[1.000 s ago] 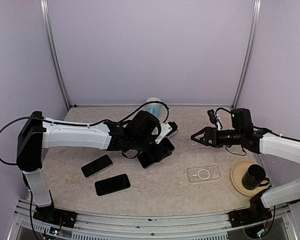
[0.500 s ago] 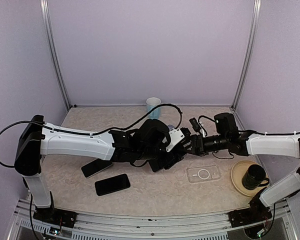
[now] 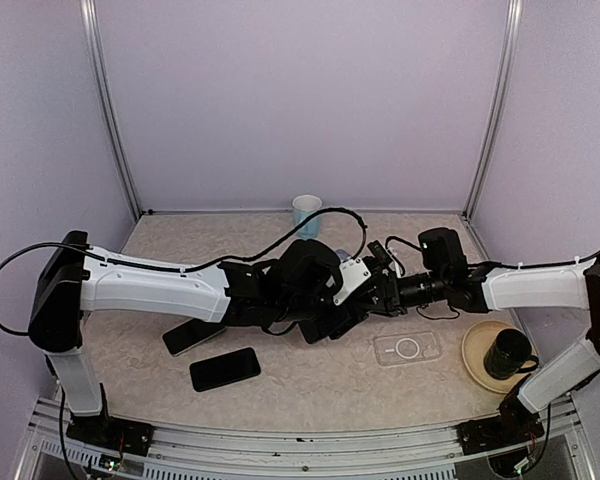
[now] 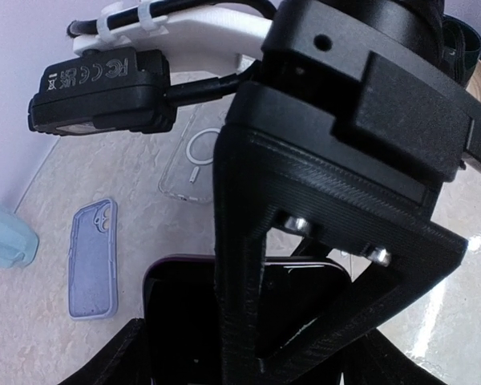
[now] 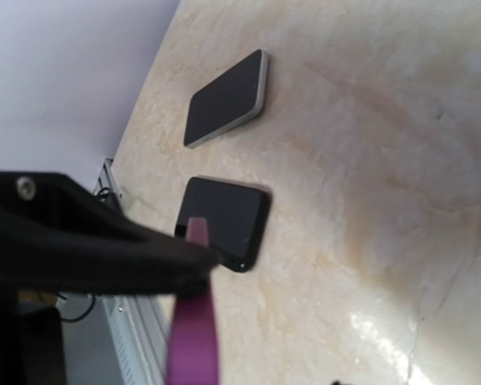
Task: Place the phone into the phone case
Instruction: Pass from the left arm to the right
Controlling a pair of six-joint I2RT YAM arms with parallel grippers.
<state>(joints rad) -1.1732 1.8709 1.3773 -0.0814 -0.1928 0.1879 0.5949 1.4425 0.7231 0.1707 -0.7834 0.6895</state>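
Now the left gripper (image 3: 325, 318) clamps the phone (image 4: 176, 321); the right gripper (image 3: 372, 293) meets it, grip unclear; the clear case (image 3: 407, 347) lies right of the phone.

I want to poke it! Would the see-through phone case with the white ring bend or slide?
The clear phone case with the white ring looks thin, so probably light. Lying flat on the smooth beige table, it would likely slide, not roll or tip. Its thin walls may flex slightly.
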